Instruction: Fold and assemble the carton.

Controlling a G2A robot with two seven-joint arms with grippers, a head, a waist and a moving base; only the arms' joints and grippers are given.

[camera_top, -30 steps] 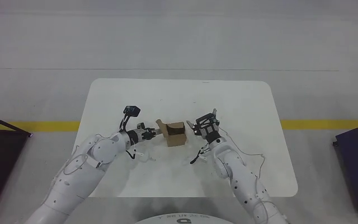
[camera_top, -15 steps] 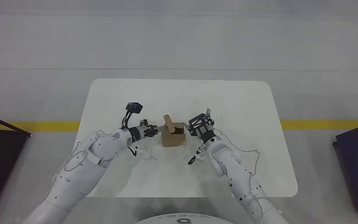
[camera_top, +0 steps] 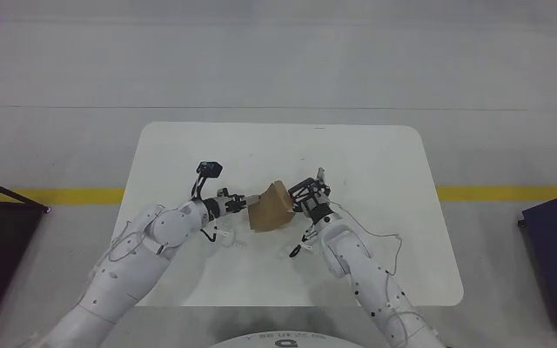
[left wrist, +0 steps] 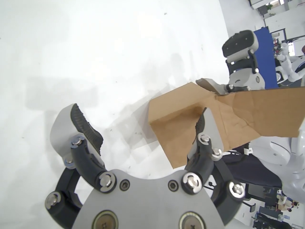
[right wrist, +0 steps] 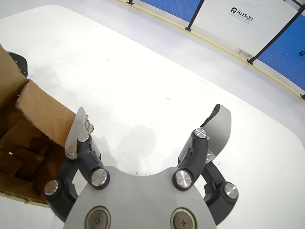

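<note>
**Top view.** The carton point(camera_top: 270, 207) lies near the middle of the table point(camera_top: 374, 157), tipped on a slant between my left gripper point(camera_top: 237, 204) and my right gripper point(camera_top: 302, 193), each touching one side of it. I judge the task roughly midway: the walls are raised into a box form, but the flaps are not yet closed.

**Left wrist view.** My left gripper point(left wrist: 139, 115) is spread wide and grasps nothing. One finger point(left wrist: 209, 129), faced with a ribbed black pad, rests against a plain brown wall of the carton point(left wrist: 181, 129). The board is matte and sharply creased, with a wrinkled panel beyond.

**Right wrist view.** My right gripper point(right wrist: 150, 113) is likewise released, one finger point(right wrist: 79, 125) touching a raw-edged flap of the carton point(right wrist: 40, 106). Inside, rounded tabs lie loose and untucked. The table point(right wrist: 147, 72) is smooth, white and lightly speckled.
</note>
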